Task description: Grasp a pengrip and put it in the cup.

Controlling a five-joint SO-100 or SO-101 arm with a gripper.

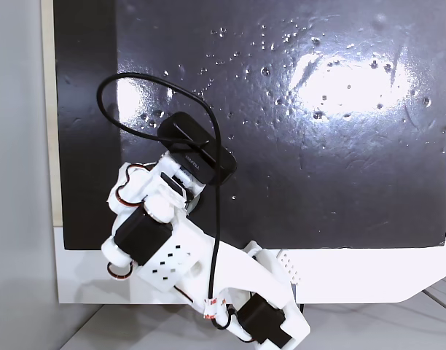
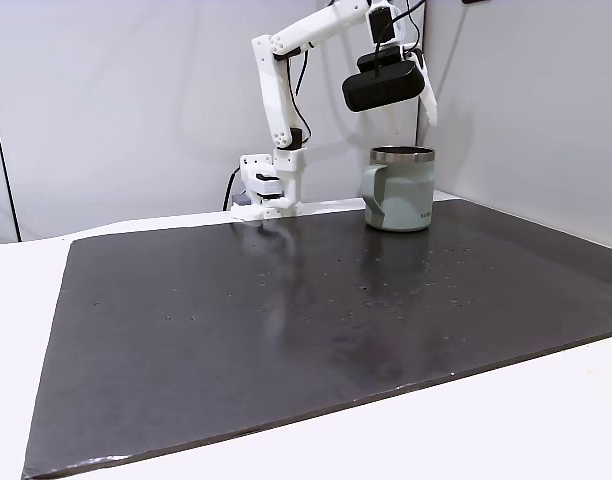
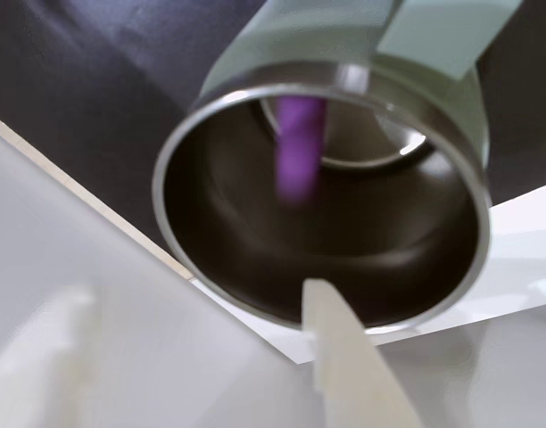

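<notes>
In the wrist view I look straight down into the cup [image 3: 255,80], a shiny steel mug with a pale grey-green outside and a pale handle [image 3: 442,31] at the top right. The purple pengrip [image 3: 299,147] shows blurred inside the cup, apart from my fingers. My gripper [image 3: 193,294] is open above the rim, with one white finger [image 3: 344,357] at the bottom middle and the other blurred at the lower left. In a fixed view the gripper [image 2: 424,105] hangs just above the cup [image 2: 401,190] at the mat's far right.
The cup stands on a large black mat [image 2: 286,320] laid over a white table [image 2: 506,420]. The arm's base [image 2: 271,185] is at the mat's far edge, left of the cup. A grey wall [image 2: 526,100] rises close behind the cup.
</notes>
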